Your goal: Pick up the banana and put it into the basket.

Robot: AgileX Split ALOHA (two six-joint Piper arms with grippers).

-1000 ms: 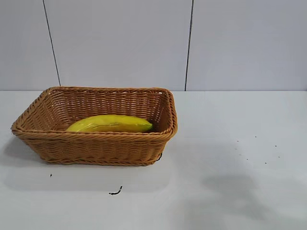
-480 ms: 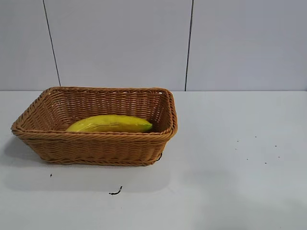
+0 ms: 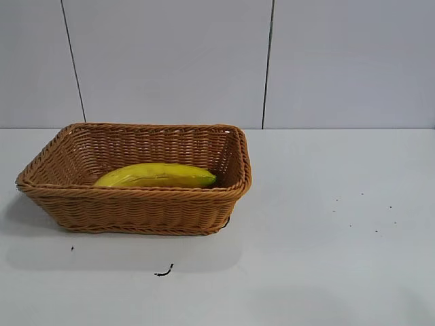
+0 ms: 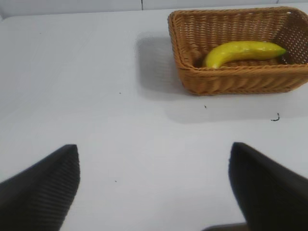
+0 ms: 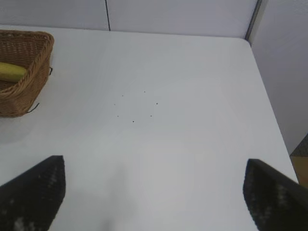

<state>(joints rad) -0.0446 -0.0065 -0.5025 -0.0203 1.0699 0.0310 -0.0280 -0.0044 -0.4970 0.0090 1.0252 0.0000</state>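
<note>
The yellow banana (image 3: 155, 176) with a greenish tip lies inside the tan woven basket (image 3: 136, 210) at the table's left. Both also show in the left wrist view, the banana (image 4: 243, 51) in the basket (image 4: 231, 82), and partly in the right wrist view, the banana (image 5: 10, 71) in the basket (image 5: 33, 77). Neither arm shows in the exterior view. My left gripper (image 4: 154, 156) is open and empty above bare table, well away from the basket. My right gripper (image 5: 154, 168) is open and empty above bare table to the basket's right.
A small dark scrap (image 3: 163, 272) lies on the white table in front of the basket. Several dark specks (image 3: 360, 214) dot the table at the right. A grey panelled wall stands behind. The table's right edge (image 5: 269, 120) shows in the right wrist view.
A faint shadow on the table at the front right has faded away. The banana and basket have not moved.
</note>
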